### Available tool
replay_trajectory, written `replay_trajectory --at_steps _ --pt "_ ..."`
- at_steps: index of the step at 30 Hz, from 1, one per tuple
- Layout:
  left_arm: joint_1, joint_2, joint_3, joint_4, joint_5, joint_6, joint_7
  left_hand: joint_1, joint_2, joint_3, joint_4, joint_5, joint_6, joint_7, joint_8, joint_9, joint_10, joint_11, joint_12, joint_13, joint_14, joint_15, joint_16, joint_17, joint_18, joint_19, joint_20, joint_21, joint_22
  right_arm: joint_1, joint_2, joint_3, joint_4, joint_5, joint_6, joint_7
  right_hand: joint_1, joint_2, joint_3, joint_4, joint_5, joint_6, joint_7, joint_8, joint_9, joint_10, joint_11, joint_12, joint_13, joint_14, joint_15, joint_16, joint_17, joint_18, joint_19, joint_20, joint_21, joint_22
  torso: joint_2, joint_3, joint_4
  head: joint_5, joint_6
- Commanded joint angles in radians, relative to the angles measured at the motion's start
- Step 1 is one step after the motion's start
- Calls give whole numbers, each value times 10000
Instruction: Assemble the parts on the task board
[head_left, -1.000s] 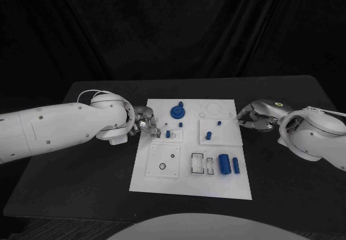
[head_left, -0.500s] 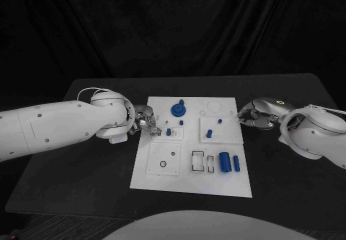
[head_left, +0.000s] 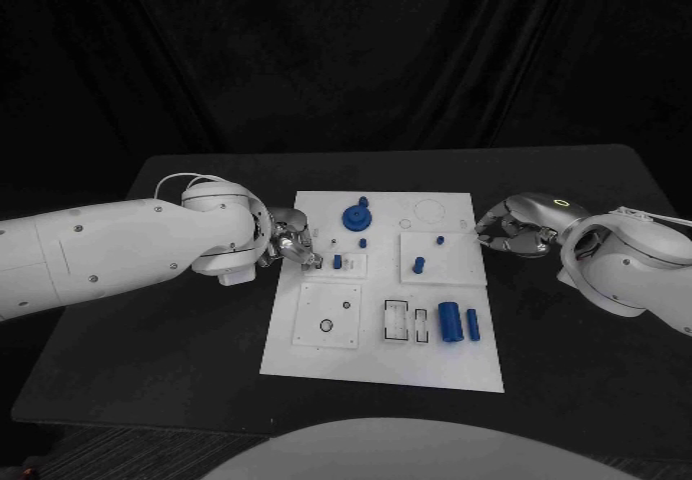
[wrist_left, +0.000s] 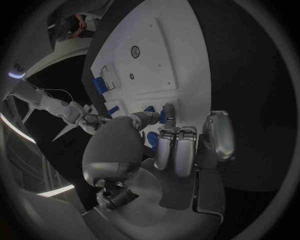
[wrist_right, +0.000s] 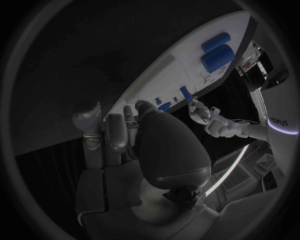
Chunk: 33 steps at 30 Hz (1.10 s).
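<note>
The white task board (head_left: 382, 345) lies mid-table. On it are a blue gear-like part (head_left: 356, 216), small blue pegs (head_left: 338, 262) (head_left: 418, 266) and two blue cylinders (head_left: 450, 323). My left hand (head_left: 296, 247) hovers at the board's left edge beside the nearest peg, its fingers curled. In the left wrist view the left hand (wrist_left: 172, 145) brings thumb and a fingertip together by a blue piece (wrist_left: 162, 117); whether it pinches that piece is unclear. My right hand (head_left: 508, 236) sits at the board's right edge, fingers curled on nothing; the right wrist view shows the right hand (wrist_right: 125, 135) the same way.
Empty slots and a round hole (head_left: 326, 325) mark the board's near half. The black table (head_left: 159, 350) runs out on both sides. Across the board (wrist_right: 181, 60), the right wrist view shows the cylinders (wrist_right: 217, 56) and my left hand (wrist_right: 209, 117).
The whole picture has shifted slightly since a second ago. Both hands and all the parts stay where they were.
</note>
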Motion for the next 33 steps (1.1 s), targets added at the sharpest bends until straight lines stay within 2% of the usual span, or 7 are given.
replay_trajectory --at_steps 1,15,28,33 --pt "10 49 6 -34 90 49 186 -49 71 52 -95 9 -64 -25 -57 -14 974 1 -16 2590 1038 2 27 2635 34 -28 1 -58 1670 -28 -2 5 6 -22 -45 -149 114 20 70 -11 28 13 -6 -36 -10 -15 -48 -33 -1009 -31 -25 -44 -9 123 -84 14 -46 1108 6 5 -5 4 -4" --pt "-17 138 5 -53 90 22 232 -73 90 49 -109 -40 -67 -15 -88 -37 983 11 -8 2597 1038 10 27 2635 30 -22 6 -51 1673 -38 -4 5 7 -22 -57 -140 114 20 70 -11 28 13 -6 -36 -10 -15 -48 -33 -1009 -31 -25 -44 -9 123 -84 14 -46 1108 9 0 -13 10 -40" --pt "-30 46 4 31 90 127 130 -59 105 68 -154 -40 -69 -17 -110 -51 978 12 -12 2593 1038 15 27 2635 32 -28 10 -58 1671 -48 7 5 -1 -22 -46 -140 117 10 82 -10 27 -3 -5 -49 -18 -13 -49 -32 -1008 -30 -26 -41 -7 124 -84 13 -55 1107 6 5 -3 29 -65" --pt "-34 25 4 32 90 136 112 -40 116 100 -226 -10 -64 -15 -135 -68 967 13 -23 2585 1038 19 27 2635 32 -31 15 -62 1670 -52 8 5 6 -22 -38 -138 117 10 82 -10 27 -3 -5 -49 -18 -13 -49 -32 -1008 -30 -26 -41 -7 124 -84 13 -55 1107 1 8 3 46 -41"
